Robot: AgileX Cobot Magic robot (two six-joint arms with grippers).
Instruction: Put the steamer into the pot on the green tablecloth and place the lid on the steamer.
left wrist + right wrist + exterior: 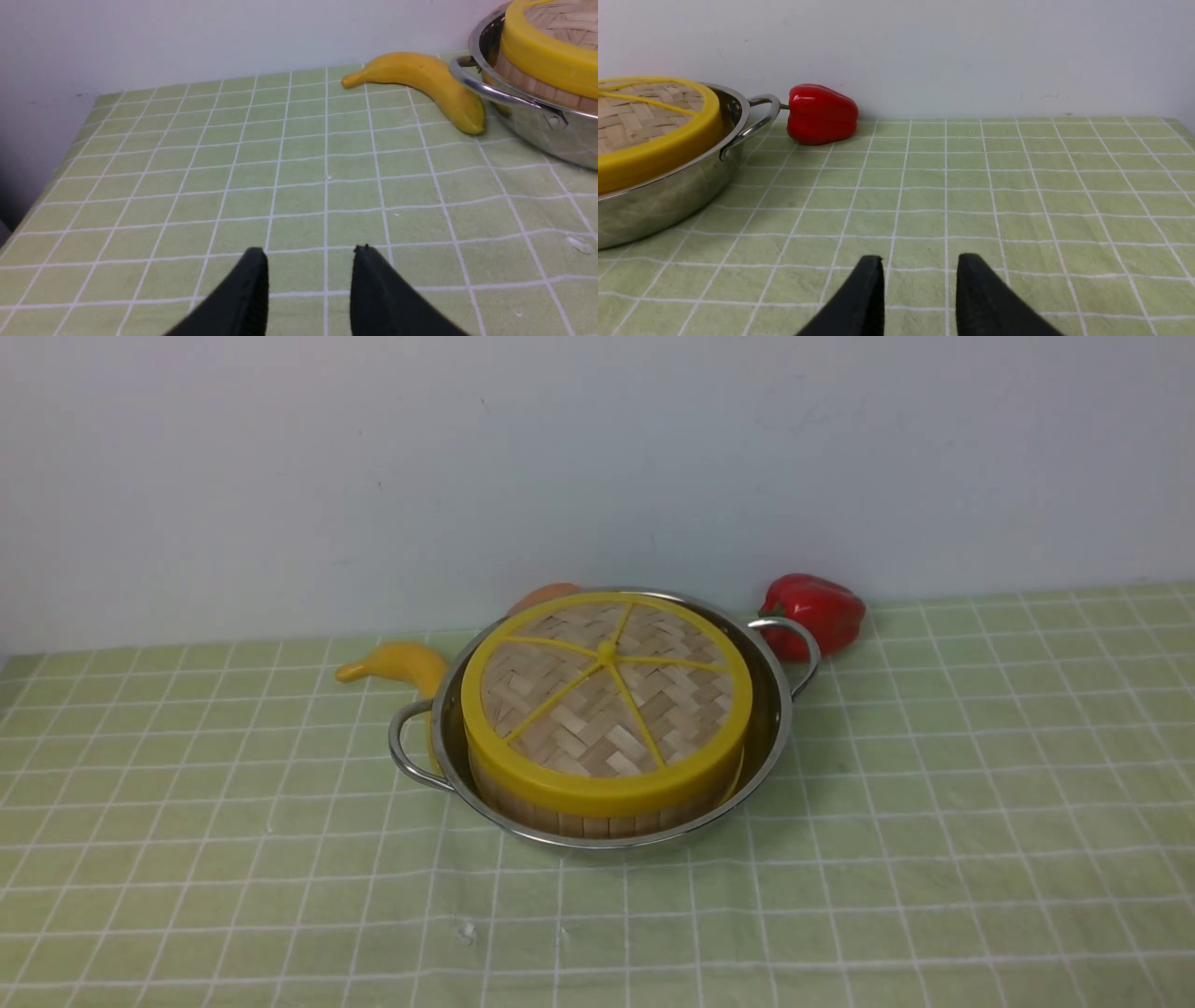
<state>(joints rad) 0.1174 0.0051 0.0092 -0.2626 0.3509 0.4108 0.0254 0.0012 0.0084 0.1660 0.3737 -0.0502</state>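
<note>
The steel pot (775, 709) stands on the green tablecloth (934, 859) near the wall. Inside it sits the bamboo steamer (597, 821), only its slatted wall showing. The woven lid (607, 695) with its yellow rim and spokes rests on top of the steamer. Neither arm appears in the front view. My left gripper (310, 252) hovers open over bare cloth, well apart from the pot (537, 116) and lid (546, 60). In the same way my right gripper (920, 259) is open over bare cloth, away from the pot (668, 196) and lid (654, 149). Nothing lies between either pair of fingers.
A yellow banana (397, 663) lies against the pot's left side, by its handle (406, 747). A red bell pepper (822, 611) rests by the wall behind the right handle (798, 649). Something orange (546, 595) peeks out behind the pot. The cloth's left edge (60, 168) drops off.
</note>
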